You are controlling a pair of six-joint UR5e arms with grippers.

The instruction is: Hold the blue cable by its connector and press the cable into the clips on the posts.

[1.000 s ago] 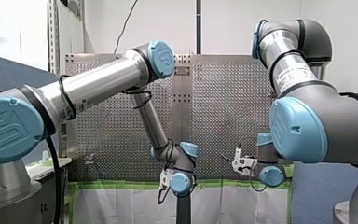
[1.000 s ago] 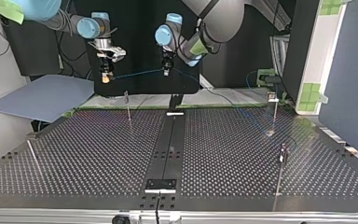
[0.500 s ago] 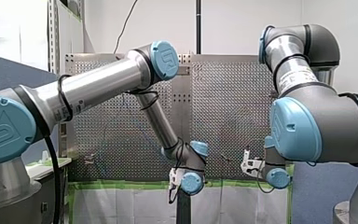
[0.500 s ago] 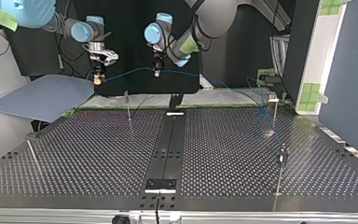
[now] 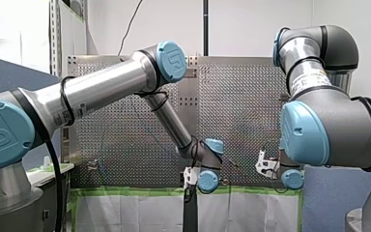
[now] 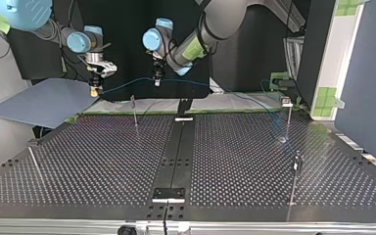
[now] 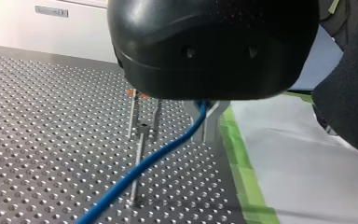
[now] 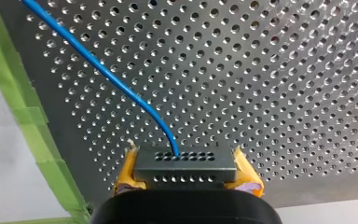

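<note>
The dark grey connector (image 8: 185, 166) sits clamped between the yellow pads (image 8: 127, 173) of my right gripper (image 8: 185, 158), which is shut on it. The blue cable (image 8: 107, 77) leaves the connector and runs off over the perforated plate. In the top view my right gripper (image 6: 95, 89) hangs at the back left. The cable (image 6: 127, 83) spans from it to my left gripper (image 6: 156, 81), then sags on to the far right post (image 6: 288, 104). My black left gripper (image 7: 204, 111) is shut on the cable (image 7: 144, 165), above a thin clip post (image 7: 141, 133).
A clip post (image 6: 133, 105) stands under the cable span between the grippers. Another post (image 6: 297, 161) rises near the top view's right. A blue-grey board (image 6: 44, 100) lies at the back left. Green tape (image 7: 242, 168) edges the perforated table (image 6: 103, 161).
Both arms have carried the cable toward the top view's left. The span between the grippers has sunk closer to the back-left post. Both grips are unchanged.
</note>
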